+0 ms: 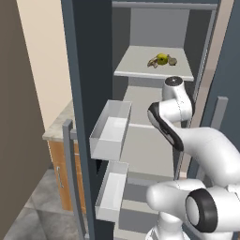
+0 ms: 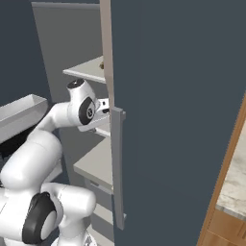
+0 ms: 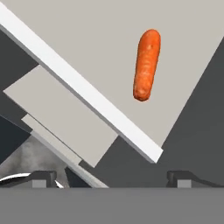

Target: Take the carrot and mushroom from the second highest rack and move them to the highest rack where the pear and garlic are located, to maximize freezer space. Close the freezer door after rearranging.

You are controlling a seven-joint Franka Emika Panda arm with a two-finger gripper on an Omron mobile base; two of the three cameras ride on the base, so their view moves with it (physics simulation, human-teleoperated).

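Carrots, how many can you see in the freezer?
1. The carrot lies alone on a pale rack, seen from the hand. More could be hidden behind the arm.

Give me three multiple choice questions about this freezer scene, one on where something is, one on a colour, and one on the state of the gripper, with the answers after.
1. Where does the carrot lie?
A. flat on a pale rack shelf
B. in a door bin
C. on the floor

2. What colour is the round fruit on the top rack?
A. red
B. yellow-green
C. purple

3. How does the gripper stand?
A. shut on the carrot
B. shut and empty
C. open, holding nothing

Answers:
1. A, the hand view shows the carrot lying alone on the pale shelf surface, back from its white front edge.
2. B, the left base view shows a yellow-green fruit among small brownish items on the top rack.
3. C, in the hand view the two finger tips sit far apart with the carrot well ahead of them, untouched.
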